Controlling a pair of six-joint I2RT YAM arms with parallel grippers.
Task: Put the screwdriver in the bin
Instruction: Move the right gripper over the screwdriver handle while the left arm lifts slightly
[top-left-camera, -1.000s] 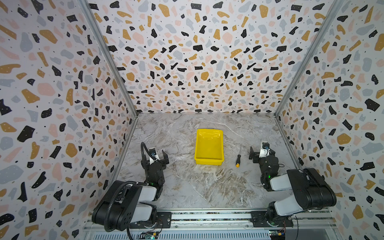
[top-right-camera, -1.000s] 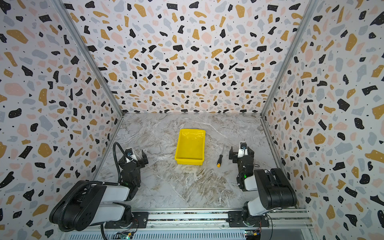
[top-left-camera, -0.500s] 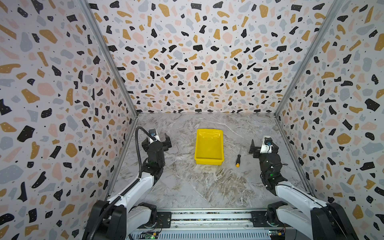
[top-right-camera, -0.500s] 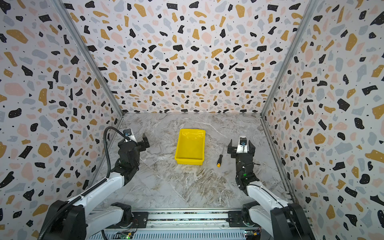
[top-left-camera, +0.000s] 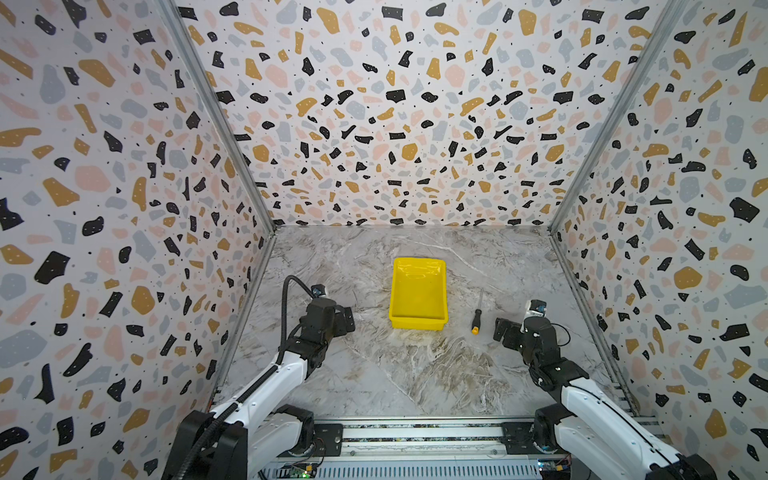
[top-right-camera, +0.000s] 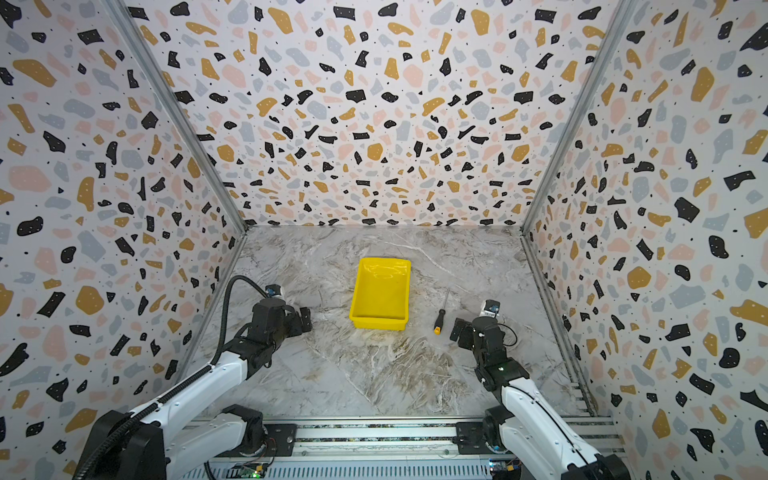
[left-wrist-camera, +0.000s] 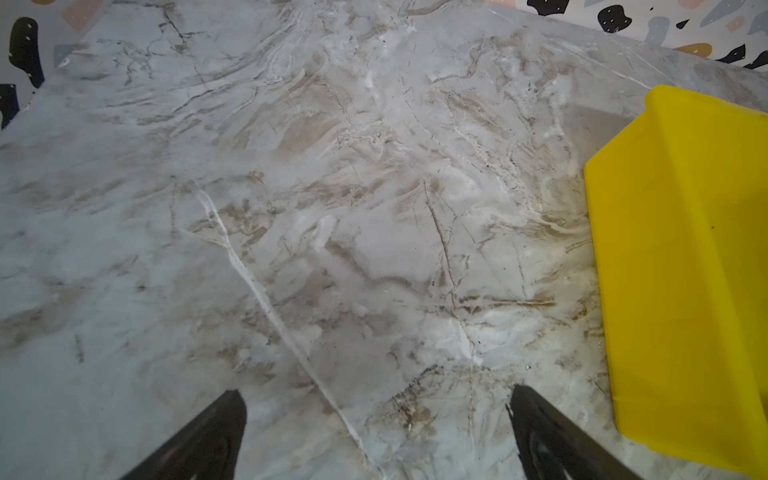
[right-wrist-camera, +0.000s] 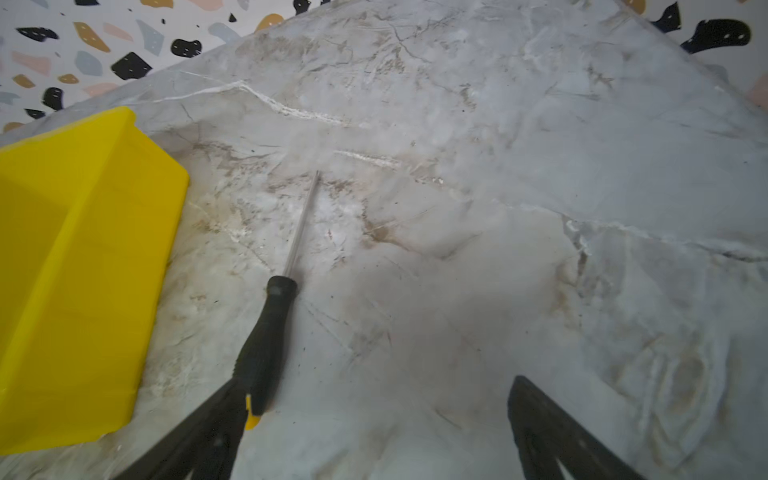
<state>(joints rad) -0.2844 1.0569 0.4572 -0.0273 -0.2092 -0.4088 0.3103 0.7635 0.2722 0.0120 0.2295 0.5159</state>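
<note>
- The screwdriver (top-left-camera: 476, 316) (top-right-camera: 439, 318) lies flat on the marble-patterned table (top-left-camera: 415, 374), outside the bin (top-left-camera: 417, 261) (top-right-camera: 381, 261) and just to its right in both top views; a narrow strip of bare table separates the two.
- Its thin grey shaft points toward the back wall and its orange-yellow butt cap toward the arms' bases; it lies roughly parallel to the bin's long side.
- The bin, bright yellow with low walls, sits upright near the middle of the table; nothing lies inside it.
- The right gripper (top-left-camera: 505, 330) (top-right-camera: 460, 332) sits low, just to the right of the butt cap in both top views; its jaws are spread wide and clasp nothing.
- In the right wrist view the right gripper (right-wrist-camera: 374, 386) frames bare table; the screwdriver (right-wrist-camera: 270, 332) runs along the inner side of one finger, which overlaps part of the handle's end; whether they touch cannot be told; the bin (right-wrist-camera: 75, 270) shows beyond that finger.
- The left gripper (top-left-camera: 347, 320) (top-right-camera: 304, 320) hovers to the left of the bin, well apart from the screwdriver.
- In the left wrist view the left gripper (left-wrist-camera: 374, 390) has its fingers wide apart with only table between them; the bin (left-wrist-camera: 685, 270) stands off to one side of that view.
</note>
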